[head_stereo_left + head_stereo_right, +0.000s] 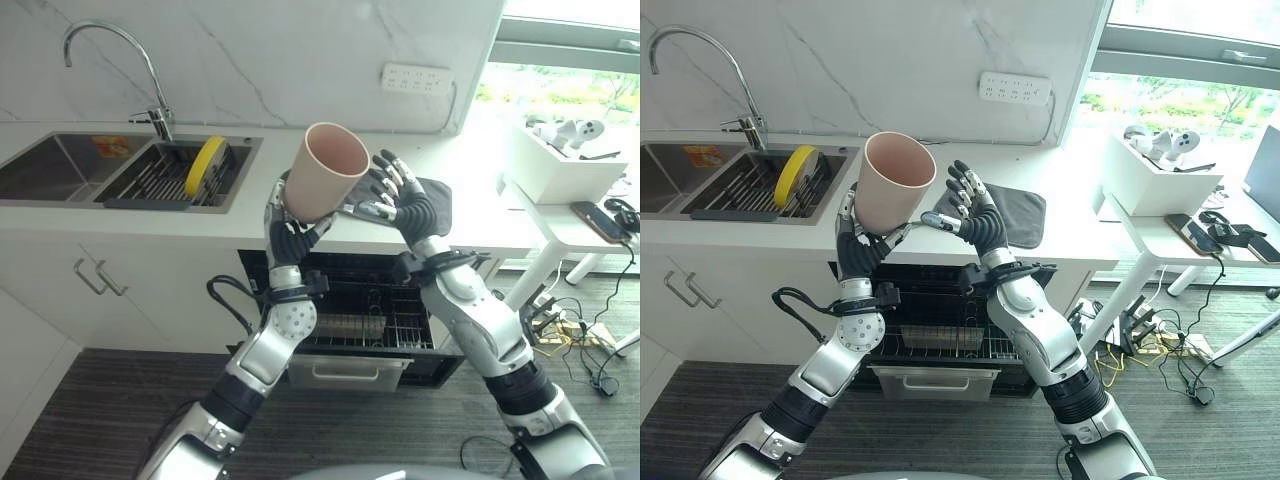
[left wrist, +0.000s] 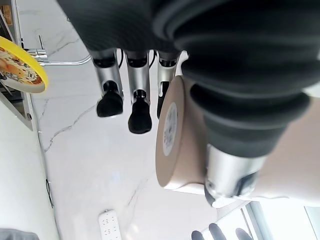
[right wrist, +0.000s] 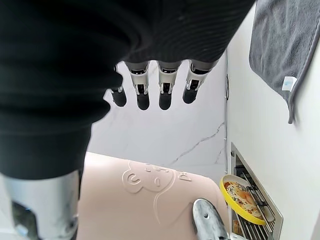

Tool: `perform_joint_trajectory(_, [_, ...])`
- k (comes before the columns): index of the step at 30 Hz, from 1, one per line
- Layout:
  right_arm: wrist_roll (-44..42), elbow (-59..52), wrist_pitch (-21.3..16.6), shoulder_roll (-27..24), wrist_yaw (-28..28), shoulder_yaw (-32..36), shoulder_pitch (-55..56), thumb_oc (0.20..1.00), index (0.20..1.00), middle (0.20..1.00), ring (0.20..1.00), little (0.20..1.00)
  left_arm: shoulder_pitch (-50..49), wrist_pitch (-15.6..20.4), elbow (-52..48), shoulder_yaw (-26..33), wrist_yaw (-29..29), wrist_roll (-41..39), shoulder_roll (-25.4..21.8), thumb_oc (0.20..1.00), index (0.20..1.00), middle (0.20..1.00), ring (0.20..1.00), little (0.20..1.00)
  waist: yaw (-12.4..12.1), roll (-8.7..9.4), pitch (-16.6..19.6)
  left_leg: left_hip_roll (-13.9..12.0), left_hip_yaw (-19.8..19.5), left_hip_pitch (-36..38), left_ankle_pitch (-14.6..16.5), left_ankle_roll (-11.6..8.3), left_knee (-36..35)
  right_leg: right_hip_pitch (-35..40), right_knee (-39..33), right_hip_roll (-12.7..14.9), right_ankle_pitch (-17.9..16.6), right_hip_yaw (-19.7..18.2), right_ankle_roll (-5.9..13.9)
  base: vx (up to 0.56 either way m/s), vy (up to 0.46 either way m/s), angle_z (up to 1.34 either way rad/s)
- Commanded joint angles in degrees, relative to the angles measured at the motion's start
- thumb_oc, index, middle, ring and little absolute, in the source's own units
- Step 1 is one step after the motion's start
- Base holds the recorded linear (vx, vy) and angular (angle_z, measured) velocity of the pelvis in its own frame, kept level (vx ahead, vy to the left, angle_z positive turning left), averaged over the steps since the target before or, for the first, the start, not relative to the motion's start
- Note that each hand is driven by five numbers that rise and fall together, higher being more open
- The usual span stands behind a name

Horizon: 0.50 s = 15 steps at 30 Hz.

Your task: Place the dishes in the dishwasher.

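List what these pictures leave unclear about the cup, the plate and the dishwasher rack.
- Pink cup: the left hand covers its base in the eye views.
- Yellow plate: it stands edge-on in the sink rack, so its face is hidden in the eye views. The frame edge cuts it off in the left wrist view.
- Dishwasher rack: both arms cross it, and the countertop hides its back.
- Right hand: open beside the cup; contact unclear.

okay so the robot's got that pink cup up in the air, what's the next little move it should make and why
Probably bring the pink cup and the right hand together so the right hand can grasp it. The left robot hand grips the cup near its base, mouth up and tilted, above the counter edge. The right robot hand is open beside it with straight fingers, so it looks free to take the cup.
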<state>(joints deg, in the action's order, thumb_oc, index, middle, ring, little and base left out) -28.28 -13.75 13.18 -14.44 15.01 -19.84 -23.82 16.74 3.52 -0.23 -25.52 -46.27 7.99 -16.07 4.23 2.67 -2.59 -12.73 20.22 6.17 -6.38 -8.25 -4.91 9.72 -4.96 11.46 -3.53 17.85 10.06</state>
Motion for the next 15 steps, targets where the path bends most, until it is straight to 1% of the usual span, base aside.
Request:
perform_joint_trajectory(1, [-0.7, -0.2, -4.5, 1.8, 1.7, 1.1, -8.5, 1.000, 1.000, 1.000, 1.000, 1.000, 9.5, 1.9, -0.2, -2.9, -0.5, 3.9, 0.1, 0.200, 0.200, 0.200, 0.200, 0.200, -1.2, -1.34, -0.6, -7.7, 0.5, 5.2, 5.3, -2.92, -0.1, -0.3, 0.0, 5.1, 2.3, 1.5, 2.23, 0.00, 0.000, 0.00])
perform_joint_trajectory(7, [-0.2, 0.4, -4.7, 2.4, 2.8, 0.6, -9.7, 1.000, 1.000, 1.000, 1.000, 1.000, 9.4, 4.0, 3.1, -4.9, -2.0, 5.5, 1.0, 0.200, 0.200, 0.200, 0.200, 0.200, -1.2, -1.29, -0.6, -7.6, 0.8, 5.3, 5.4, -2.83, -0.1, -0.2, 0.0, 5.2, 2.4, 1.5, 2.18, 0.00, 0.000, 0.00])
perform_joint_trajectory(15, [-0.5, 0.7, -4.6, 2.9, 4.0, 0.6, -11.2, 1.000, 1.000, 1.000, 1.000, 1.000, 9.3, 5.3, 6.6, -6.2, -3.3, 6.3, 1.6, 0.200, 0.200, 0.200, 0.200, 0.200, -1.1, -1.33, -0.5, -7.4, 0.8, 5.4, 5.5, -2.77, -0.1, -0.3, 0.0, 5.2, 2.4, 1.2, 2.22, 0.00, 0.000, 0.00])
